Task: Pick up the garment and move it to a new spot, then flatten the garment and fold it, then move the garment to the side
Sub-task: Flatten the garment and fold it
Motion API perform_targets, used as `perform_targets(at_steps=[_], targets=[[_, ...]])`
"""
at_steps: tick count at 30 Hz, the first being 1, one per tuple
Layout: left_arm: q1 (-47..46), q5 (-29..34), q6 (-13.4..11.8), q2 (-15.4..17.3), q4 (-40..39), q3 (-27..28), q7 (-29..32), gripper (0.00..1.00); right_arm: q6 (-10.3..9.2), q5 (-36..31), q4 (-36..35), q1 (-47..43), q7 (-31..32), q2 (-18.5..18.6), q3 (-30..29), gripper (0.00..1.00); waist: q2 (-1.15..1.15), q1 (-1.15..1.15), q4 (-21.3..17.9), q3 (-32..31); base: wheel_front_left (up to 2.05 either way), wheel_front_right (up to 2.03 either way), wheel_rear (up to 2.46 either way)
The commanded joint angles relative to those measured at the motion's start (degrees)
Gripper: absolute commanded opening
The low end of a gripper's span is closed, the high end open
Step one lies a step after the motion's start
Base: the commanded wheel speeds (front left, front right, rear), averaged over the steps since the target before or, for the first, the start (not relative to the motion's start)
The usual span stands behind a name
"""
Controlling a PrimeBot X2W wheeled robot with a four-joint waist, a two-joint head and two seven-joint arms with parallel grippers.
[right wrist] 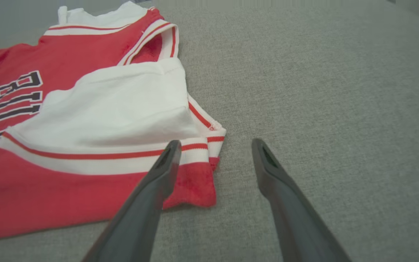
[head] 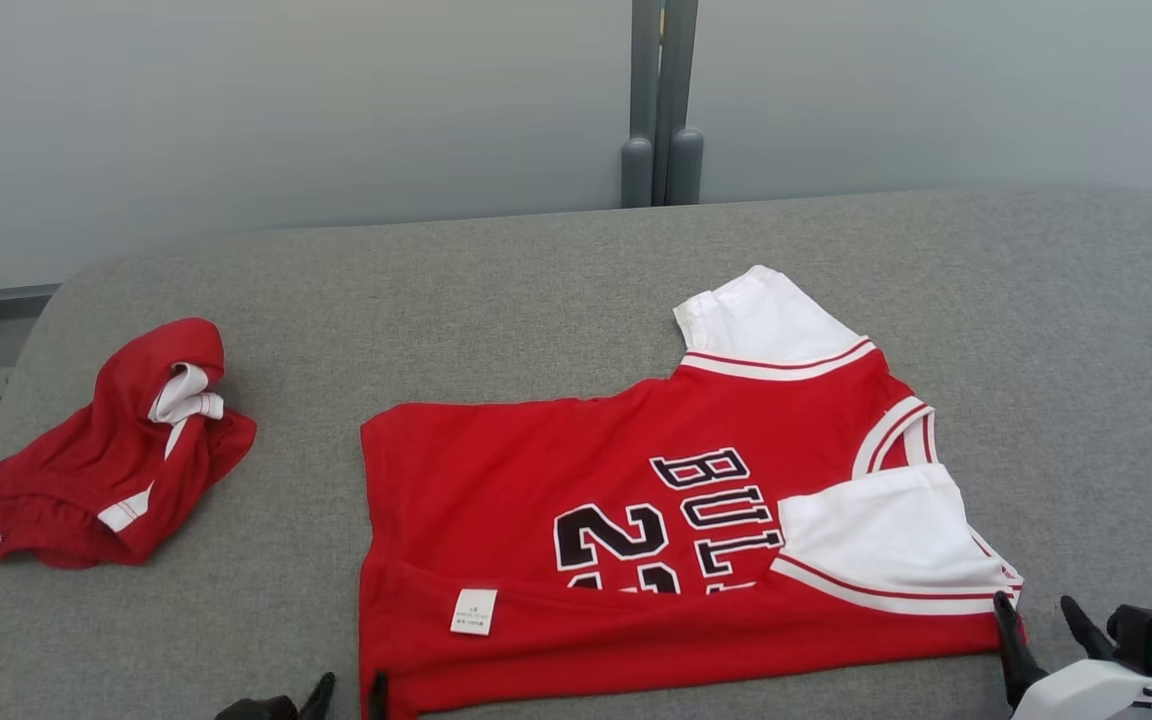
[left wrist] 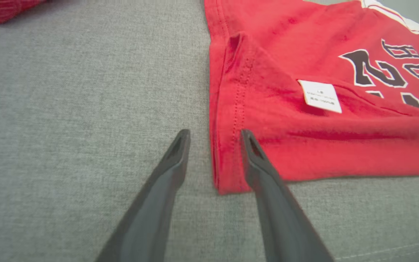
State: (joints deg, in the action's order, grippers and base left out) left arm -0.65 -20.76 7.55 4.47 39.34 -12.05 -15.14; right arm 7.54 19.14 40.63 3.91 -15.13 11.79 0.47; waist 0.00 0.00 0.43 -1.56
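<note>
The garment (head: 576, 490) is a red jersey with white sleeves and black lettering. It lies spread on the grey cloth-covered table (head: 536, 290), its near long edge folded over so a white label (head: 473, 611) shows. My left gripper (head: 349, 685) is open at the garment's near left corner (left wrist: 227, 178), which lies between the fingers (left wrist: 175, 156). At the near right corner (right wrist: 195, 185), by the white sleeve (right wrist: 115, 105), my right gripper (head: 1034, 602) is open. One of its fingers (right wrist: 164, 163) is over the hem, the other over bare table.
A second red piece of clothing (head: 96, 470) lies crumpled near the table's left edge. Two grey posts (head: 661, 150) stand behind the far edge against a pale wall. Bare grey surface lies to the right of the jersey (right wrist: 322, 91).
</note>
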Motion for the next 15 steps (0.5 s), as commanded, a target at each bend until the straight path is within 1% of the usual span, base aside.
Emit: perform_targets(at_steps=[1,7,10,15], targets=[[-0.5,1.33,-0.23,0.3,-0.53,1.17,0.0,1.0,-0.11,-1.38,-1.2,0.62,0.0,0.08,-1.74,1.0,0.0,0.0,0.17,0.32,0.0,0.0,0.0],[-1.81,4.96,-0.99,-0.09,-4.43,4.93,0.0,1.0,-0.11,-4.66,-5.81,1.33,0.0,-1.06,-5.7,1.0,0.0,0.0,0.37,1.59,0.0,0.0,0.0],[-4.77,6.55,-0.71,0.26,-5.3,5.68,0.0,1.0,-0.11,-5.46,-7.52,3.1,0.0,-1.25,-5.6,1.0,0.0,0.0,0.5,2.96,0.0,0.0,0.0],[-13.1,9.06,-0.28,1.59,-3.55,4.34,0.01,1.0,-0.11,-6.1,-9.09,7.82,0.0,-2.32,-3.69,1.0,0.0,0.0,0.15,6.74,0.0,0.0,0.0]])
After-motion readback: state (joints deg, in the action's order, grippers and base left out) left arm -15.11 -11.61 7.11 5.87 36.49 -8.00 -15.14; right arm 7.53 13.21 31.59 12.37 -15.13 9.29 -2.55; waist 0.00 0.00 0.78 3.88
